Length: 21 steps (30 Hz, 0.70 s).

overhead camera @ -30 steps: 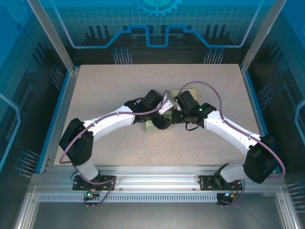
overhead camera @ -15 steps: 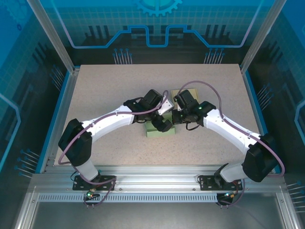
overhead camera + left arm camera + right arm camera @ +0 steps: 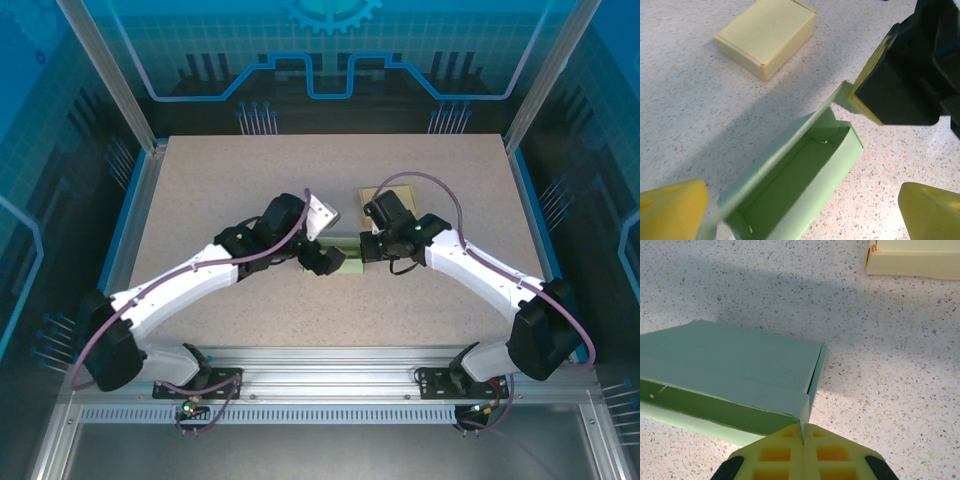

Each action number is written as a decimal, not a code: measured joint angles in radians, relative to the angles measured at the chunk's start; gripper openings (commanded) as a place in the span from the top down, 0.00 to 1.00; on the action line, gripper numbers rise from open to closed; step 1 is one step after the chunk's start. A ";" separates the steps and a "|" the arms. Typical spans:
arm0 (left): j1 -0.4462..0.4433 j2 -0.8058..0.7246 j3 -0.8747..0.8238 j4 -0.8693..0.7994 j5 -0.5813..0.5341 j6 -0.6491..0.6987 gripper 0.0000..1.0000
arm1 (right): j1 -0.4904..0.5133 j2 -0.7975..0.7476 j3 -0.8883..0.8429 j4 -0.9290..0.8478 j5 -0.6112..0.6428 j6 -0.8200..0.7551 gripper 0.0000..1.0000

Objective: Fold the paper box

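Speckled table (image 3: 200,200) below tools. My right gripper (image 3: 802,438) clenched on green box (image 3: 805,170) flap (lid ajar); left gripper (image 3: 800,207) released above it. Next: I tuck lid.

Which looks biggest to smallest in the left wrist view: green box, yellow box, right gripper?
1. green box
2. right gripper, though it is nearer the camera, which enlarges it
3. yellow box

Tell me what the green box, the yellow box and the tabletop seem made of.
Green box: thin matte paperboard, going by its creased flap and thin wall edges. Yellow box: likely the same, matte with crisp folds. Tabletop: speckled stone-look surface, possibly laminate.
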 measured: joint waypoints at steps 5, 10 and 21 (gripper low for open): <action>0.006 -0.145 -0.151 0.026 -0.038 -0.014 0.01 | 0.000 0.021 0.000 0.006 0.003 -0.004 0.99; 0.025 -0.212 -0.294 0.066 -0.078 -0.005 0.02 | 0.000 0.058 0.023 0.016 0.005 -0.012 1.00; 0.076 -0.089 -0.433 0.288 -0.198 -0.017 0.22 | 0.000 0.089 0.048 0.023 -0.001 -0.019 1.00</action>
